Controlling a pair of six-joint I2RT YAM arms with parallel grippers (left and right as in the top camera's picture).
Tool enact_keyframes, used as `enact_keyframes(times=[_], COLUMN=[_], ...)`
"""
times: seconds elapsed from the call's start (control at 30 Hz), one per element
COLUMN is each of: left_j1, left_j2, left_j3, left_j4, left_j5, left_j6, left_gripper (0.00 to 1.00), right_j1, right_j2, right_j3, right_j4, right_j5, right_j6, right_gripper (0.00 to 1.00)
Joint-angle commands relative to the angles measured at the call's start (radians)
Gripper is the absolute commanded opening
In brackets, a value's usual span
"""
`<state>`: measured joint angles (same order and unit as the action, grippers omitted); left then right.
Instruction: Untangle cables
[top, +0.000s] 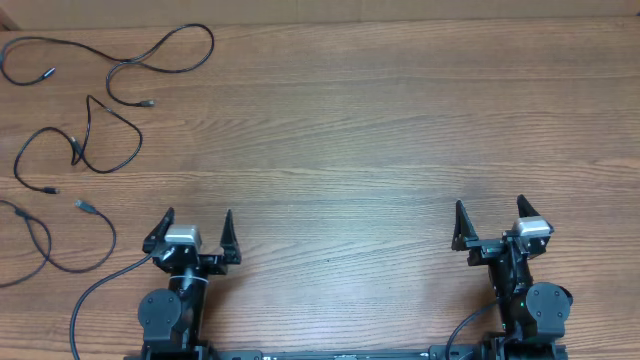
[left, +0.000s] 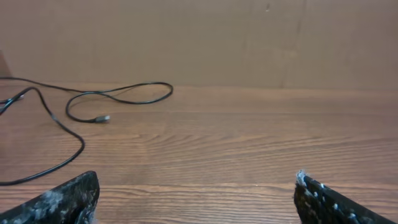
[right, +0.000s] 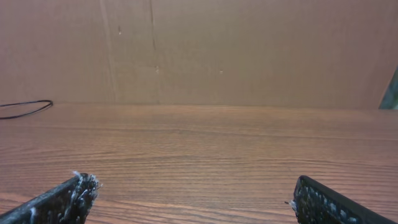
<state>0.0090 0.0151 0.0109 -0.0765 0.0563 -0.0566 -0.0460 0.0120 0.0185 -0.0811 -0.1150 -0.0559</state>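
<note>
Three thin black cables lie as separate loose strands at the table's far left. One cable (top: 170, 45) curves along the back edge, a second cable (top: 95, 135) loops in the middle, and a third cable (top: 45, 240) lies nearest the front. The left wrist view shows the back cable (left: 124, 94) and the looped cable (left: 62, 127). My left gripper (top: 196, 222) is open and empty, just right of the cables near the front edge. My right gripper (top: 492, 212) is open and empty at the front right, far from them. The right wrist view shows only a bit of cable (right: 25, 109) at far left.
A brown cardboard wall (left: 249, 37) stands along the table's back edge. A thicker black arm cable (top: 95, 295) runs from the left gripper's wrist to the front edge.
</note>
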Motion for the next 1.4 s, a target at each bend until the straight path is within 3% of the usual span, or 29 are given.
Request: enact_keyframes(times=[0.0,0.17,0.33,0.87,1.23,1.3,1.37], left_j1=[0.006,0.006,0.003,0.004,0.005,0.005,0.005], left_j2=[-0.012,-0.012,-0.012,-0.012,-0.011,-0.011,-0.011], left_j3=[-0.007,-0.007,-0.007,-0.007,-0.007,-0.007,-0.007], left_j4=[-0.006,-0.005,-0.005,-0.001,-0.001,-0.001,-0.005], left_j5=[-0.056,-0.056,-0.039,-0.036,-0.119,-0.111,-0.079], left_j6=[0.000,0.004,0.115,0.122,-0.105,-0.081,0.016], left_gripper=[1.00,1.00,0.99,1.00,1.00,0.99,1.00], right_j1=[-0.005,-0.005,-0.005,-0.005,-0.005,-0.005,-0.005], right_j2=[-0.009,-0.009,-0.009,-0.009,-0.009,-0.009,-0.009], right_j3=[-0.010,-0.010,-0.010,-0.010,-0.010,-0.010,-0.010], right_j4=[0.005,0.005,0.005,0.005,0.005,0.005,0.005], right_j5=[0.009,0.009,0.009,0.009,0.009,0.009,0.009], right_j6=[0.003,0.003,0.003,0.003,0.003,0.003,0.003], right_gripper=[1.00,1.00,1.00,1.00,1.00,1.00,1.00])
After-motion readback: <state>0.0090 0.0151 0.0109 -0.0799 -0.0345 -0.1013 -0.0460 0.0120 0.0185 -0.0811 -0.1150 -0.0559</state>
